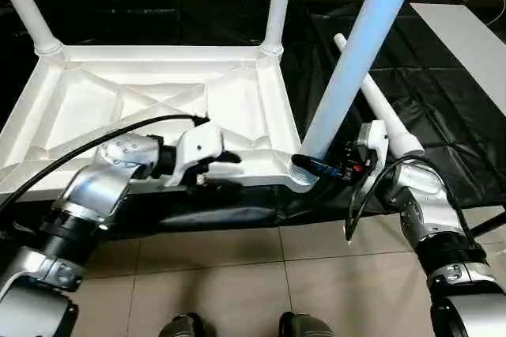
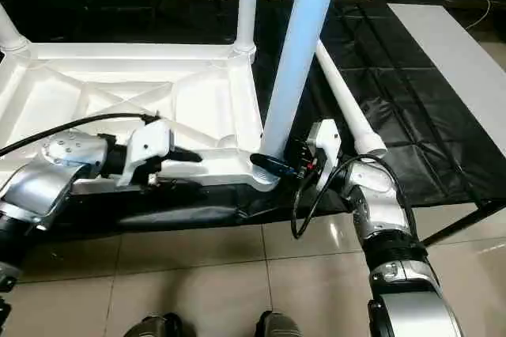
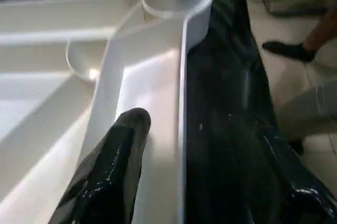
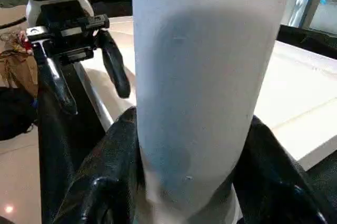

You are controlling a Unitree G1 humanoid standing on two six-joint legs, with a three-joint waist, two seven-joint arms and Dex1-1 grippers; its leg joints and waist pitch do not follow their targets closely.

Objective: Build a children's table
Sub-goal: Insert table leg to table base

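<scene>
Flanking upright leg (image 4: 205, 92), right fingers (image 4: 105, 182), left fingers (image 3: 113, 166) straddling tabletop rim (image 3: 181, 103).

White top (image 1: 142, 100) with diagonal ribs, white legs (image 1: 360, 52), glossy black sheet (image 1: 443, 100), beige floor tiles (image 1: 237, 282), silver forearms (image 1: 95, 191), black pincer fingers (image 3: 113, 176).

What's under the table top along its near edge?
Black plastic sheeting lies under the table top, bunched along the near rim and spreading right beneath the loose leg. Whatever supports the sheeting there is covered; tiled floor begins just in front.
</scene>
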